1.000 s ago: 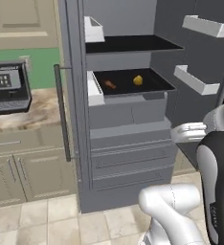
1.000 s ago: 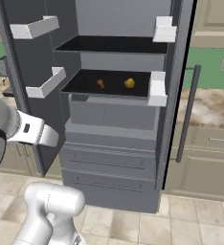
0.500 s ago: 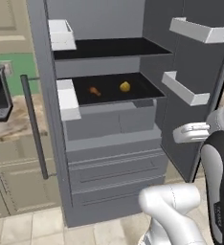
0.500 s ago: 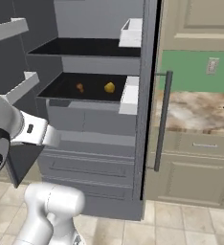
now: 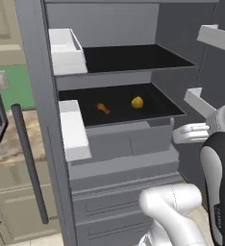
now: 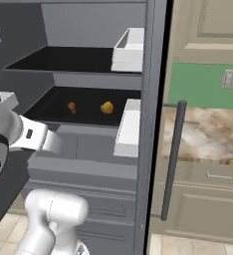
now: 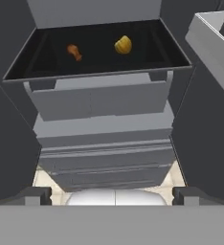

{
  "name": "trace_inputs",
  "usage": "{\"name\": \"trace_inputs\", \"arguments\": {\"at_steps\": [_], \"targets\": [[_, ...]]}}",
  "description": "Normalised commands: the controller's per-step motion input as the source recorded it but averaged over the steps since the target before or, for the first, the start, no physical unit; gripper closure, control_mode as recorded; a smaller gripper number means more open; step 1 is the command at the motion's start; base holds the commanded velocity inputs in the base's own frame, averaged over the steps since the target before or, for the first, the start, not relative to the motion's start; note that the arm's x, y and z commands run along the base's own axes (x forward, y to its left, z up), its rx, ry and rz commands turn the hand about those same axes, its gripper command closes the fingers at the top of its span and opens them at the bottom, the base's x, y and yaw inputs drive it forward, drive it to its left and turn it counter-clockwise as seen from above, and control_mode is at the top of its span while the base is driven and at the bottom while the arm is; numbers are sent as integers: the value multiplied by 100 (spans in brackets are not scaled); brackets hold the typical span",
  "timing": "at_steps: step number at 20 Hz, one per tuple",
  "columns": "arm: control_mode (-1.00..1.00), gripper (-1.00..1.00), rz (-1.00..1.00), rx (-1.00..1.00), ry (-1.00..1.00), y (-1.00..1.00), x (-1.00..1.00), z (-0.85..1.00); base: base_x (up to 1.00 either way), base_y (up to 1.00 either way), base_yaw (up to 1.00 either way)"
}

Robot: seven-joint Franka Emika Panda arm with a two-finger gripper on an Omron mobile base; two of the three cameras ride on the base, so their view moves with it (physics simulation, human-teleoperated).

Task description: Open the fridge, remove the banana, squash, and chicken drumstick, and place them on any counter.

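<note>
On the lower black shelf of the opened fridge (image 5: 119, 158), chicken drumstick (image 5: 103, 108) and yellow squash (image 5: 137, 102) lying apart, neither yet moved to the bench (image 6: 208, 137); no banana discernible; fingers (image 7: 111, 195) spread wide, empty.

Ahead of the gripper (image 7: 112, 194) stands one fridge (image 5: 119, 168), both of its doors swung wide. Inside it there are two black shelves, an upper shelf (image 5: 133, 57) and a lower shelf (image 5: 129, 108), one above the other and both beyond the fingertips. On the lower one lie two food items: one brown chicken drumstick (image 5: 103, 108) and one round yellow squash (image 5: 137, 102), lying apart from each other. Below the shelves, nearer the gripper, two drawer fronts are stacked. The left door carries two white bins (image 5: 66, 50); the right door shows two more. One long door handle (image 5: 29, 166) shows in each base view. One counter (image 6: 208, 137) lies off to each side.
</note>
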Motion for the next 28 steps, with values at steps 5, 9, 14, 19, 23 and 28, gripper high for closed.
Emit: {"name": "trace_inputs", "arguments": {"at_steps": [5,9,14,19,23,28], "targets": [[100,-100,0,0,0,0,0,0,73,10,-1],[100,-100,0,0,0,0,0,0,51,20,0],[100,-100,0,0,0,0,0,0,26,19,0],[-100,-100,0,-3,6,0,0,-7,4,1,0],[-100,-100,0,-2,5,10,46,-23,0,0,0],[-100,-100,0,0,1,8,60,-39,0,0,0]]}}
